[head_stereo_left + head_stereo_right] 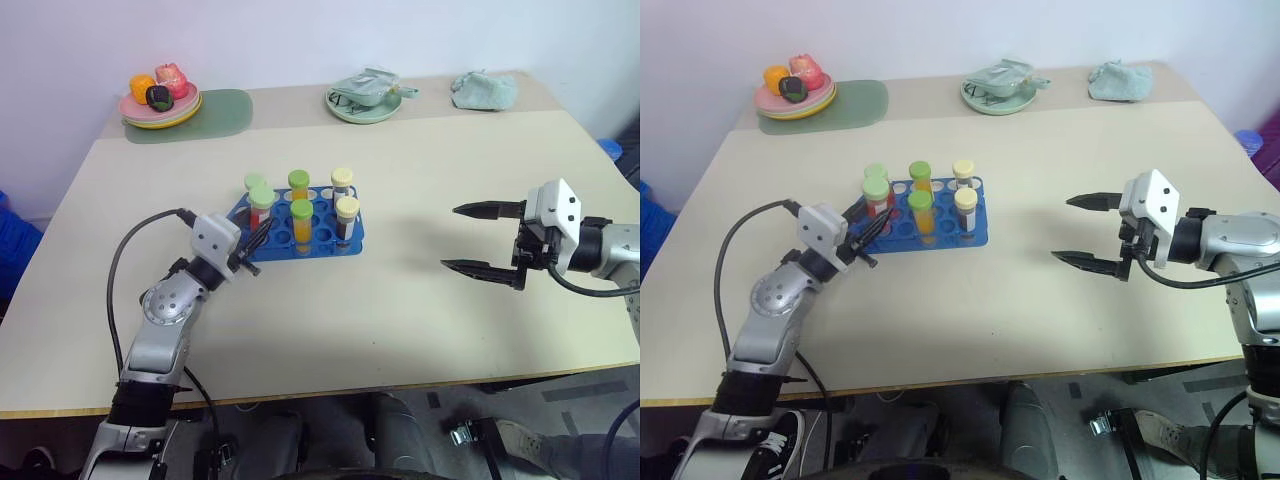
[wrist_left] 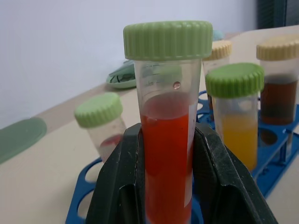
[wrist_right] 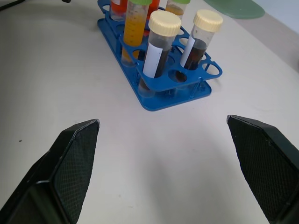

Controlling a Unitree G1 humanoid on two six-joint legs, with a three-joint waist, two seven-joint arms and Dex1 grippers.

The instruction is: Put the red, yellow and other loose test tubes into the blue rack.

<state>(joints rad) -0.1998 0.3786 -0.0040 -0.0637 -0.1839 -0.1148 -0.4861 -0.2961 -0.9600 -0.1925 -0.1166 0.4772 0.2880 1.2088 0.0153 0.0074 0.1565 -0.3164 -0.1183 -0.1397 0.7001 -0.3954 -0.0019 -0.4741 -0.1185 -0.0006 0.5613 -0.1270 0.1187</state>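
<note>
Left wrist view: the left end effector [image 2: 169, 186] is clenched around a clear plastic test tube of red liquid with a ribbed green cap [image 2: 167, 135], holding it upright by its lower body. Directly beneath and beyond the fingers sits the blue plastic rack with round holes [image 2: 275, 156]. Just past the held tube stand another green-capped tube of red liquid [image 2: 103, 122], a green-capped tube of orange liquid [image 2: 236, 112] and two cream-capped tubes of dark liquid [image 2: 280, 79].

From the head camera, this end effector [image 1: 252, 245] hovers at the rack's near left corner, on a pale beige worktop [image 1: 400, 310]. The right end effector [image 1: 478, 240] is released, its fingers spread wide and empty, well apart to the rack's right side.

The step in hand looks like seating the red tube in a free hole. Doing it well likely means keeping the tube vertical, centring its base over an open hole, lowering slowly until the rack takes the weight, and only then letting go. A tilt risks catching the rim or nudging the neighbouring tubes close by.
</note>
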